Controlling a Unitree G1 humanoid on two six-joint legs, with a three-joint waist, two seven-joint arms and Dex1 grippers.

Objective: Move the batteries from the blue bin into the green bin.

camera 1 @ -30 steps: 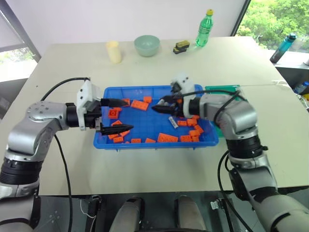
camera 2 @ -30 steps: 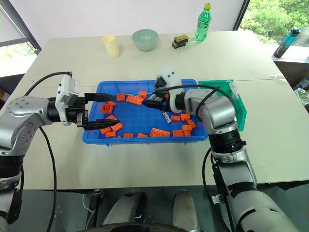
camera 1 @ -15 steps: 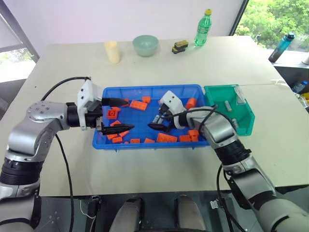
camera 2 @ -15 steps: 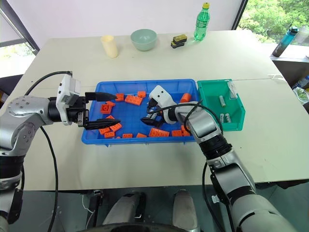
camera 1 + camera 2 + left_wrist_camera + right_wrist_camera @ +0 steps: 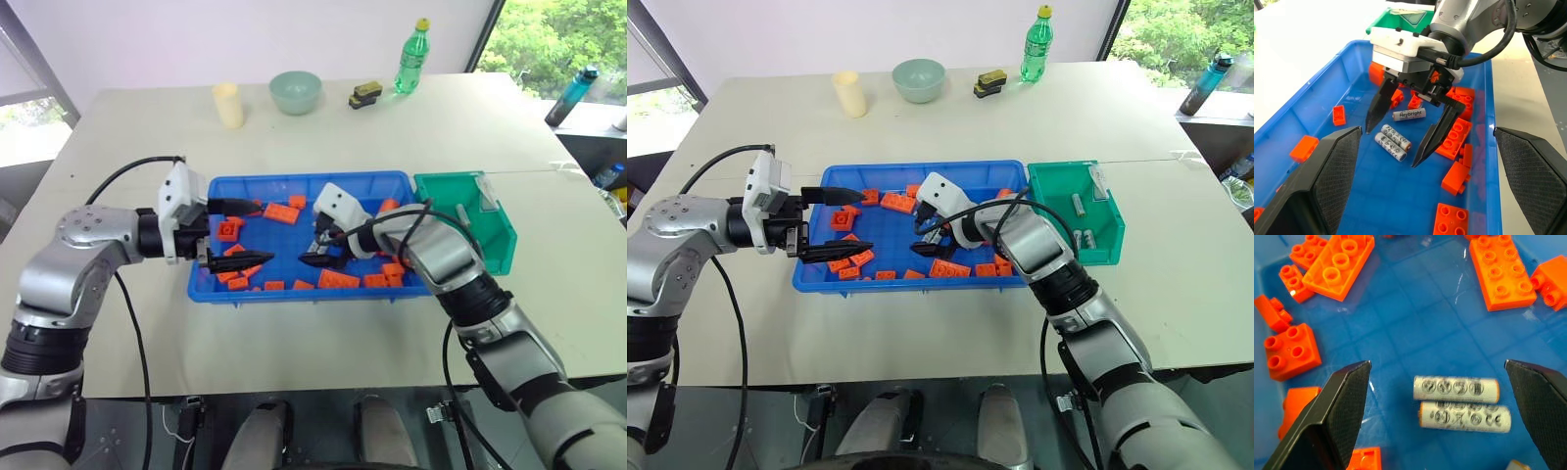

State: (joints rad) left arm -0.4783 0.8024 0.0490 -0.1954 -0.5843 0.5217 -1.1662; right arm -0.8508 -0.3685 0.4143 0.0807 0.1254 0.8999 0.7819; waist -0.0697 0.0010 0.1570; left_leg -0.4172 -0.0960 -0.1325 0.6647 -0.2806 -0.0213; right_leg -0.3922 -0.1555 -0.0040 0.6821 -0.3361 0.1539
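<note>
One battery (image 5: pixel 1409 114) reads "Heybright" — print on the two batteries (image 5: pixel 1462 403) between my wide-open, empty right claw (image 5: pixel 1408 132) shows icons and a CE mark. Left claw (image 5: pixel 238 233) open, empty.

Third battery (image 5: pixel 1518 463) cut off by right wrist view's edge, only tip showing. Right arm (image 5: pixel 431 250) covers blue bin's (image 5: pixel 294 294) right end, bricks (image 5: pixel 394 274) there half hidden. Batteries in green bin (image 5: pixel 1087 257) too small to count. Dark object (image 5: pixel 367 94) beside bottle (image 5: pixel 413 57) too small to identify. Second bottle (image 5: pixel 572 95) on windowsill right of table wholly in view.
</note>
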